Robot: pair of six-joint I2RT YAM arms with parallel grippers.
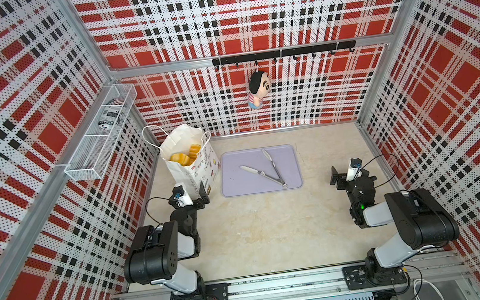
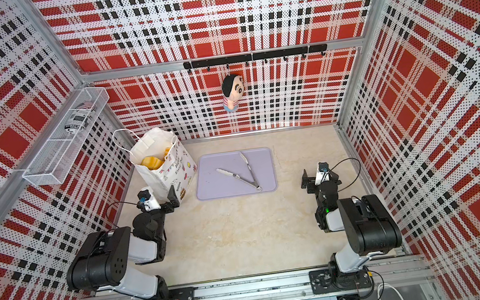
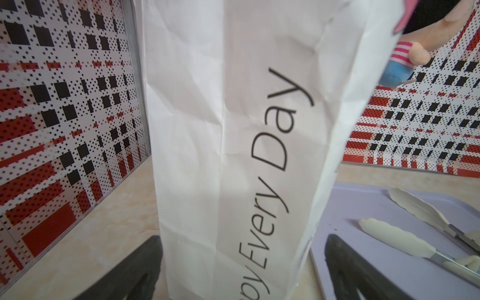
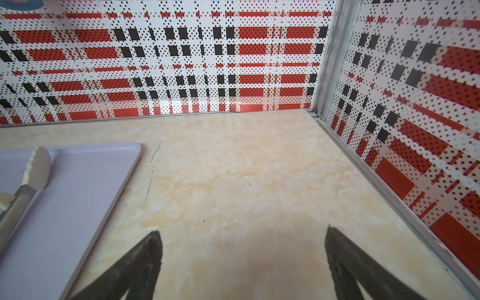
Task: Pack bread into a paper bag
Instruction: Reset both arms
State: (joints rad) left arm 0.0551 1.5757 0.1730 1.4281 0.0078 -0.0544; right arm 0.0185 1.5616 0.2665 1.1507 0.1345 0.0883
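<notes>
1. The table point(image 1: 273, 230) carries everything; no loose pastry shows on it.
2. The paper bag point(image 1: 191, 169) stands upright at the back on the robot's left, mouth open, long axis vertical.
3. The lavender tray point(image 1: 237, 185) lies just beside the bag and holds only the tongs point(image 1: 266, 172).
4. The left end effector point(image 3: 242, 237) has its fingers spread wide, with the bag's lower narrow side between them. I cannot tell if they touch it. This arm is much the nearer, with the bag straight ahead.
5. The right end effector point(image 4: 242, 228) is spread wide over bare table, across the tray and well apart from the bag.
6. The bread point(image 1: 185, 157) sits inside the bag. I cannot count the pieces, but packing looks finished.
</notes>
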